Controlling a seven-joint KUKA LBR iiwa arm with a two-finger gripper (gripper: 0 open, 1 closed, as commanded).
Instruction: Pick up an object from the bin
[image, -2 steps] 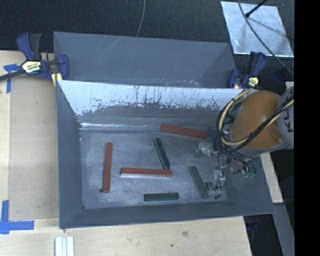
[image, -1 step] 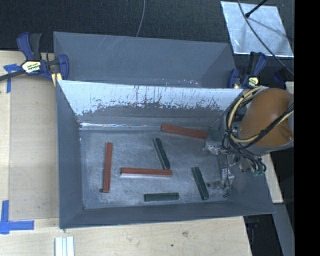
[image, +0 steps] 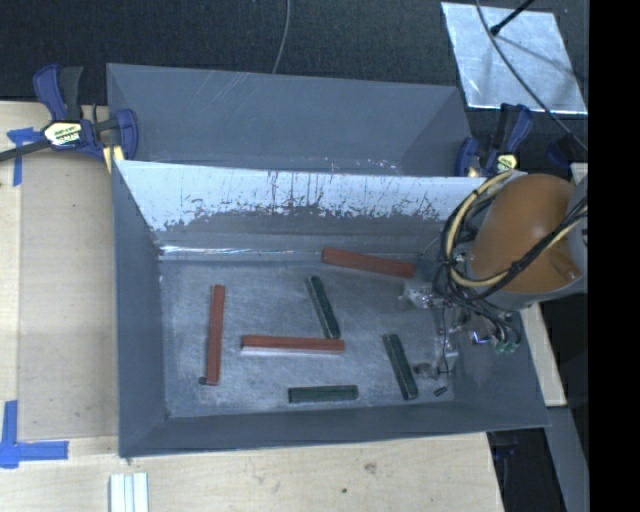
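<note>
The thing nearest the hand was a dark green bar, short, slim and straight-edged. It lay flat on the floor of the grey bin, in the right part of it, running from upper left to lower right.

The hand was hard to make out. It showed as thin metal parts and wires hanging below the arm's orange cover, dark against the bin's right slope. Whether it was open or closed could not be told, nor whether it touched the floor.

The dark green bar lay just to the left of the hand, close beside it, and nothing was seen gripped.

Other bars lay spread about the floor, apart from one another. A red bar lay by the back wall, above the hand. A second green bar lay slanted near the middle, with a red and pale bar below it. A third green bar lay along the front, and a red bar lay lengthwise at the left.
</note>
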